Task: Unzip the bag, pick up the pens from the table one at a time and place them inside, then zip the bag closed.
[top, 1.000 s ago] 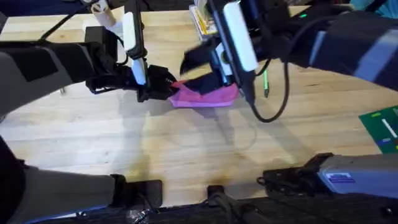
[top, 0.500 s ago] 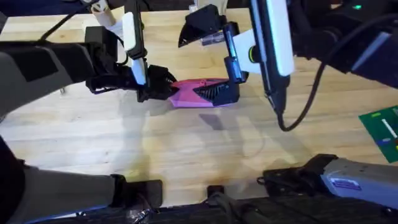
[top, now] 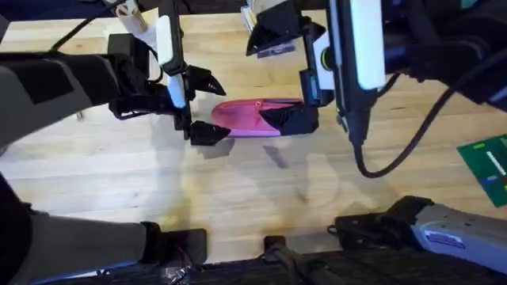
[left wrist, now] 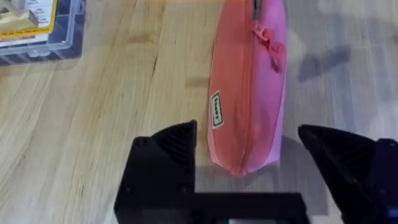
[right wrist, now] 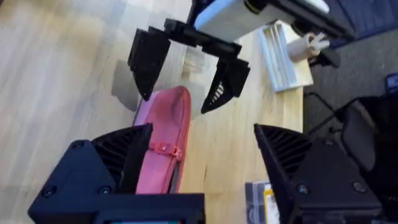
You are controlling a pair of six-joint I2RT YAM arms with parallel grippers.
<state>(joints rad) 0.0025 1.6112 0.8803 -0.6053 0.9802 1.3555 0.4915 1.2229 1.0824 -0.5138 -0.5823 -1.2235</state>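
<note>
The pink bag [top: 249, 115] lies flat on the table [top: 238, 198], its zipper shut and the pull tab [left wrist: 266, 38] about midway along it. My left gripper [top: 204, 107] is open at the bag's left end, a finger on either side of that end [left wrist: 245, 158] and neither touching it. My right gripper [top: 283, 77] hangs wide open over the bag's right end; one finger [right wrist: 115, 165] is above the bag [right wrist: 163, 143], the other is over bare wood. Across from it is the left gripper [right wrist: 186, 68]. The pens are hidden behind the right arm.
A clear plastic organizer box [left wrist: 37, 31] sits near the table's far edge. A white tray [right wrist: 283, 56] lies to the left of it, and a green board [top: 485, 165] rests at the right edge. Bare wood stretches in front of the bag.
My left gripper has opened and let go of the bag's left end. The right gripper has drawn to the right and opened, and the bag now lies flat and straight.
</note>
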